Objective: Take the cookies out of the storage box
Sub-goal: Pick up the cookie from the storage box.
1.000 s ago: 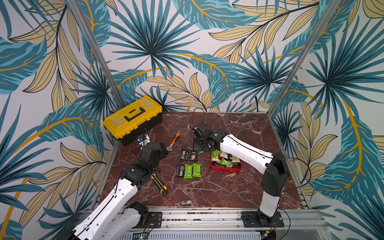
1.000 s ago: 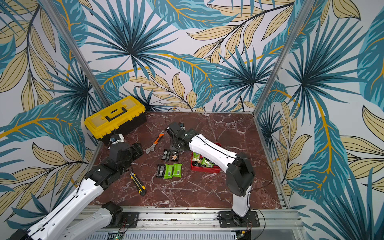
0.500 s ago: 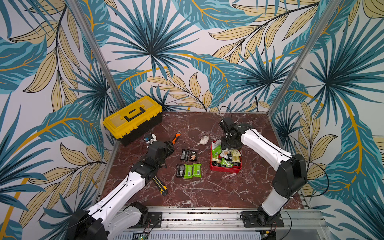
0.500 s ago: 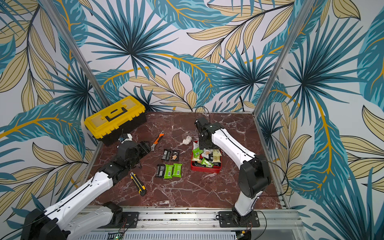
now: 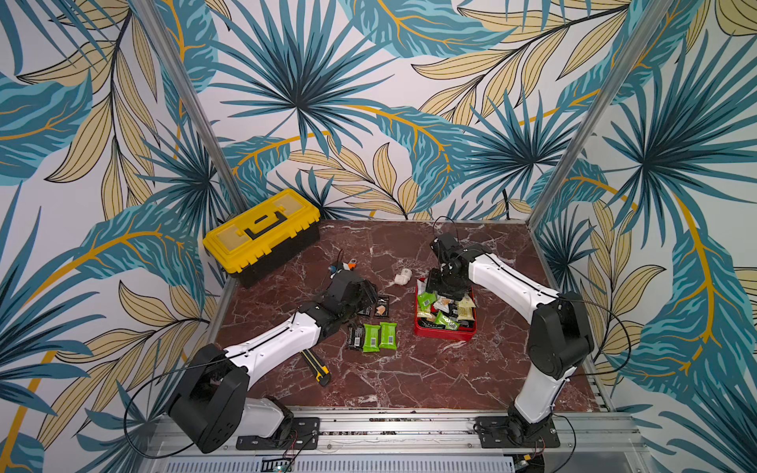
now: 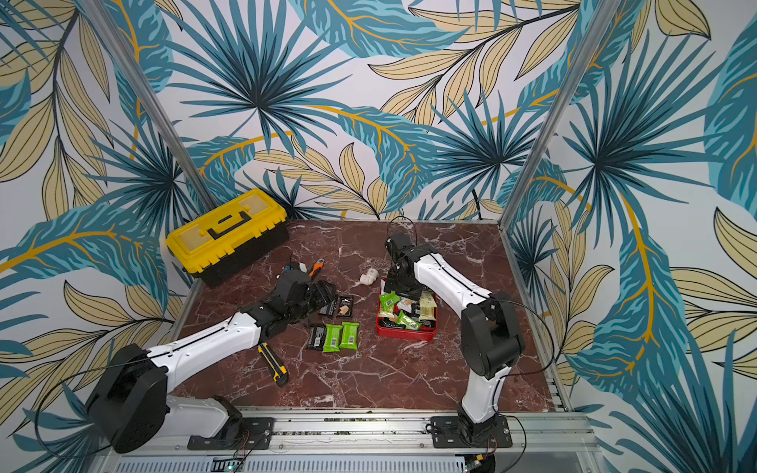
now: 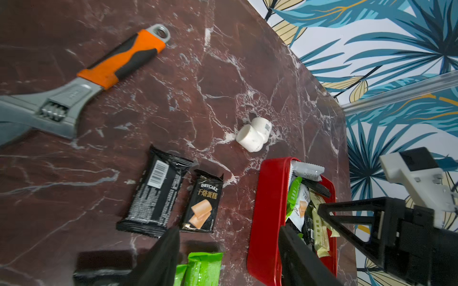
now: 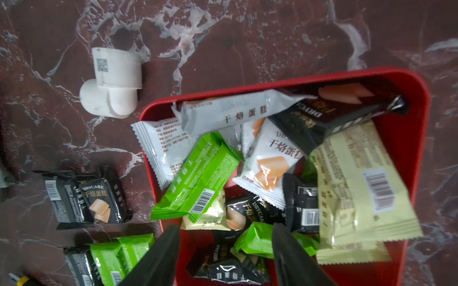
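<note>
The red storage box (image 5: 444, 332) (image 6: 405, 335) sits right of the table's middle, heaped with cookies (image 5: 448, 309) (image 8: 267, 158) in green, black, cream and white wrappers. More cookies lie on the marble to its left: two green and a black one (image 5: 379, 336), and two black ones (image 5: 377, 306) (image 7: 158, 195). My right gripper (image 5: 444, 286) (image 8: 225, 226) hangs open over the far half of the box, nothing between its fingers. My left gripper (image 5: 368, 293) (image 7: 229, 229) is open and empty above the laid-out packets, with the box wall (image 7: 270, 205) beside one finger.
A yellow-lidded black toolbox (image 5: 262, 237) stands at the back left. An orange-handled wrench (image 7: 119, 62) and a white pipe elbow (image 5: 402, 276) (image 8: 111, 84) lie behind the packets. A yellow-black utility knife (image 5: 315, 364) lies beside the left forearm.
My right gripper has swung from the table's back middle to above the red box and opened wider. My left gripper has moved right, over the black packets.
</note>
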